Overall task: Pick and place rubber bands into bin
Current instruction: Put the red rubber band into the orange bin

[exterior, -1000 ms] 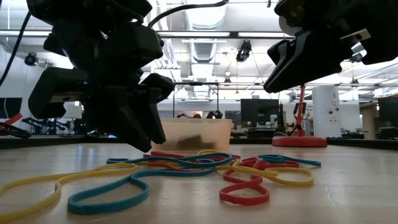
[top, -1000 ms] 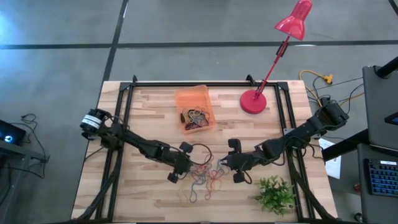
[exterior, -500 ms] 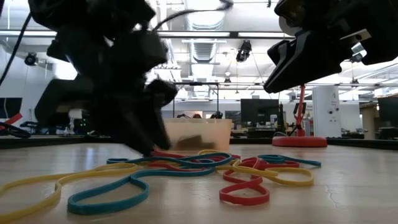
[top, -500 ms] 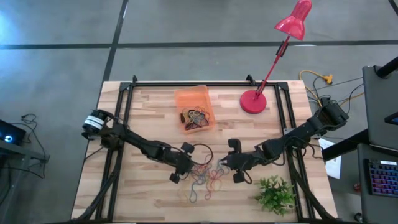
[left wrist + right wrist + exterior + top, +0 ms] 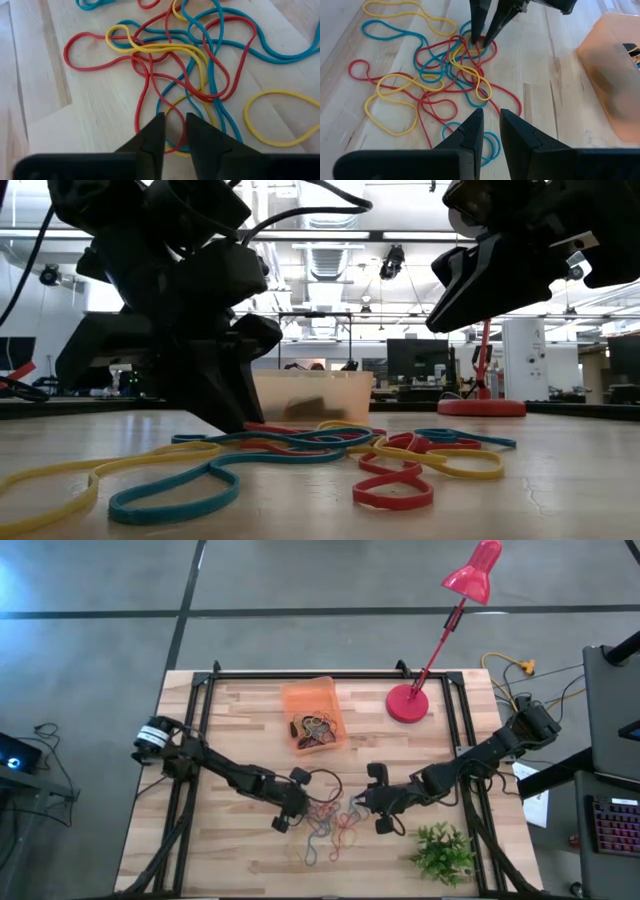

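Poking into the rubber bands [image 5: 175, 65] pile mid-table, left gripper [image 5: 174, 131] has fingers nearly together w/ strands between 'em. Right gripper [image 5: 490, 127] hovers nearby, narrow gap, empty. Bin [image 5: 312, 700] sits behind.

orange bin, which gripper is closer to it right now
Left, narrowly. The left gripper sits down at the rubber bands, just in front of the bin and a little to its left. The right gripper hovers above the pile's other edge, farther off to the bin's right.
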Motion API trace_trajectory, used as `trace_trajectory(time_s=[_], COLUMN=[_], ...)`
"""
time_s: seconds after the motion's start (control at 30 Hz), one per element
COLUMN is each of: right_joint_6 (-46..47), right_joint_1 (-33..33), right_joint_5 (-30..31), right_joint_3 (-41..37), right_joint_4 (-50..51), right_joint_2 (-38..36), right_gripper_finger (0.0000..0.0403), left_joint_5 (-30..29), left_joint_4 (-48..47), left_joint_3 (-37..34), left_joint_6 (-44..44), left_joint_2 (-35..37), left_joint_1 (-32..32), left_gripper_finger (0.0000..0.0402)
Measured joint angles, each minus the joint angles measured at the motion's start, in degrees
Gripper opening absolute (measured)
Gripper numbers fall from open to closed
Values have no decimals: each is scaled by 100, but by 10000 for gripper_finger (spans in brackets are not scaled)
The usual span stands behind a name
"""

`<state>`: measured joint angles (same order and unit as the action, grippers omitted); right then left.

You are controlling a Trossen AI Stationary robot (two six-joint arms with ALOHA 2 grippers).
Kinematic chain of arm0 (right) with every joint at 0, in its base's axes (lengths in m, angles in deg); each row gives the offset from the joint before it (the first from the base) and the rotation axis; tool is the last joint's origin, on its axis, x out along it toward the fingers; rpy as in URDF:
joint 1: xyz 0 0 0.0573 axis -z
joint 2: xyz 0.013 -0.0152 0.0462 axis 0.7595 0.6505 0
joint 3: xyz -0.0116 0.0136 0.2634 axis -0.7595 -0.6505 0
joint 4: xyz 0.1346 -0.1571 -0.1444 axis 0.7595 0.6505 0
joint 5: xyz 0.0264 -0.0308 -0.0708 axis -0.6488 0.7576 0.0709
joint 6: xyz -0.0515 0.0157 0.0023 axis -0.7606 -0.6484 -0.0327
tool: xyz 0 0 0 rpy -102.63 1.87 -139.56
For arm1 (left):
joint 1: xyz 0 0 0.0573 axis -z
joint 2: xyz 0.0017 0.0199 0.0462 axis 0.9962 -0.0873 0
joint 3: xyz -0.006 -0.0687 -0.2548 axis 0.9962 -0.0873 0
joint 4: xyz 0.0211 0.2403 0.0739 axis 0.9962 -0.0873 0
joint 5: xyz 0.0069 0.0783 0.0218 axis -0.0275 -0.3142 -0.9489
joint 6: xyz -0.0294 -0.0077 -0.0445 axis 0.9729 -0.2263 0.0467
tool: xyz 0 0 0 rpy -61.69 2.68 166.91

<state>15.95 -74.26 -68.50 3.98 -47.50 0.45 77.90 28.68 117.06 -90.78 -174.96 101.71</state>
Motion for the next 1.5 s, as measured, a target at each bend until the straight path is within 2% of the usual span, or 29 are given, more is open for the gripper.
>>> trace_trajectory(time_s=[0.17, 0.4, 0.73, 1.17, 1.5], right_joint_6=[5, 7, 5, -6, -7], right_joint_1=[0, 0, 0, 0, 0], right_joint_5=[2, 1, 0, 1, 1], right_joint_3=[0, 0, 0, 0, 0], right_joint_4=[-4, -22, -22, -9, -9], right_joint_2=[0, 0, 0, 0, 0], right_gripper_finger=[52, 52, 52, 52, 52], left_joint_5=[50, -13, -80, -940, -1954], left_joint_4=[-54, -113, -74, -211, -209], left_joint_3=[-1, -15, 12, 3, 28], left_joint_6=[9, 49, -11, -595, -1329], left_joint_2=[0, 190, 965, 2004, 2338], left_joint_1=[-41, -63, -54, -50, -81], left_gripper_finger=[6, 0, 0, 0, 0])
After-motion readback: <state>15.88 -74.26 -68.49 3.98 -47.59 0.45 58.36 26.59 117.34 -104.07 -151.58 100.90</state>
